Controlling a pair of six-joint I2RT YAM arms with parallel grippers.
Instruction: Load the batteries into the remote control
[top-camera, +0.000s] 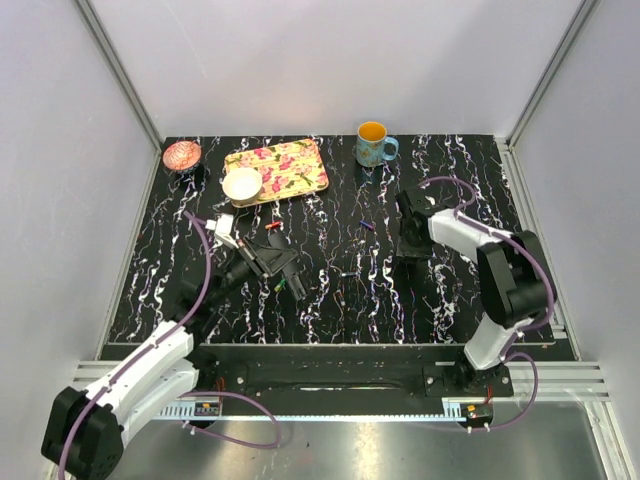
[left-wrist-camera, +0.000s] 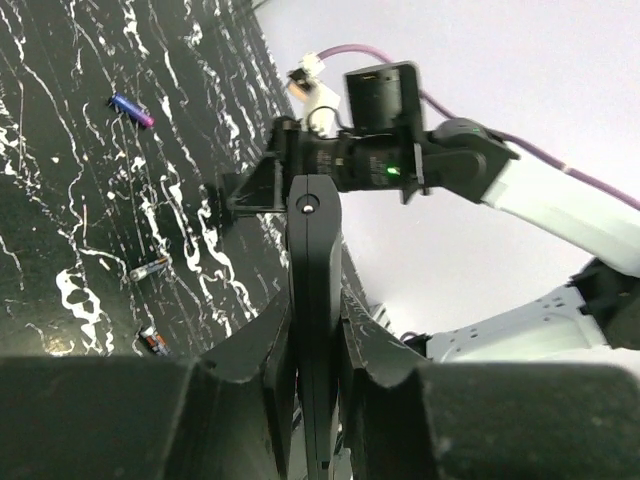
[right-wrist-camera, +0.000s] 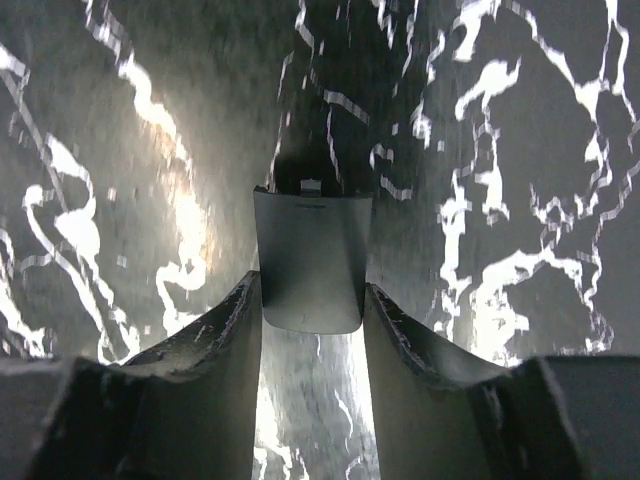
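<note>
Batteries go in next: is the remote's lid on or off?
Off: the right gripper holds the lid; the left gripper holds the remote control.

**Both pincers closed on a load**

The left arm, white with black joints, stretches from its base forward and inward over the tabletop. Its left pincer is clamped on a slim black oblong plastic remote control, with both fingers pressed against the sides.

The right arm rises from its base, bends at the elbow and reaches inward. Its right pincer points down at the tabletop, and its fingers hold a dark grey curved plastic panel between them.
</note>
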